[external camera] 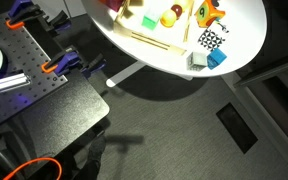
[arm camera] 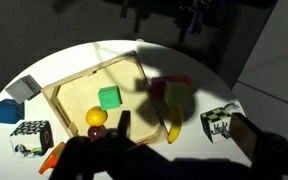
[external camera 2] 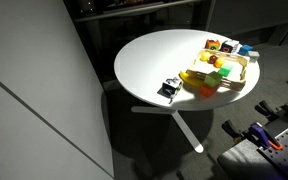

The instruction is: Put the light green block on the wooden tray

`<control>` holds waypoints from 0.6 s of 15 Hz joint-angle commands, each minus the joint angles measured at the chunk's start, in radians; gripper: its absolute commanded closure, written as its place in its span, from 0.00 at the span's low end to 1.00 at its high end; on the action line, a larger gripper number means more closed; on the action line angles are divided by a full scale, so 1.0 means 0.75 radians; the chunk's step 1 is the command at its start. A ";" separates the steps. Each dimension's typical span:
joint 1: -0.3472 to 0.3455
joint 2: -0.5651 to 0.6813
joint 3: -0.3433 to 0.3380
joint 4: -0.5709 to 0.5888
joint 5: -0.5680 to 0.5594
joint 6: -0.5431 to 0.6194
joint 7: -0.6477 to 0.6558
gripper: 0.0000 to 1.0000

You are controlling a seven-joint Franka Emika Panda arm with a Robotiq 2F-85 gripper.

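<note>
Wrist view: light green block (arm camera: 108, 97) lies on the red block outside the tray (arm camera: 76, 92), just beside the rim. An exterior view agrees: block (external camera: 149, 20) sits on the red block outside the tray (external camera: 154, 42).

My pincer (arm camera: 182, 120) shows only as two dark prongs at the bottom edge of the wrist view. They look spread apart with nothing between them, though the shadow makes this a weak reading. I hang high over the table (arm camera: 64, 65), well clear of everything.

Judgement: placement is not done. What is left is grasping the block and putting it in the tray.
- Descend with care. The red block under the light green block could shift at a touch.
- If I must leave, go straight up and back. Do not sweep sideways over the checkered cube (arm camera: 219, 123) near the table edge.
- Keep the prongs spread until they are around the block.
- My own shadow covers part of the tray, so confirm the block's seating from an exterior view.
</note>
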State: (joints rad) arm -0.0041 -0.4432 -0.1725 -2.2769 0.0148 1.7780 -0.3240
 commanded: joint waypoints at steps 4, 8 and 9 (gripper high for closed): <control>-0.022 0.122 0.022 -0.014 -0.009 0.038 0.013 0.00; -0.022 0.202 0.047 -0.046 -0.029 0.119 0.033 0.00; -0.021 0.220 0.053 -0.054 -0.031 0.141 0.038 0.00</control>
State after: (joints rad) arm -0.0055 -0.3091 -0.1592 -2.3018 0.0129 1.8359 -0.3186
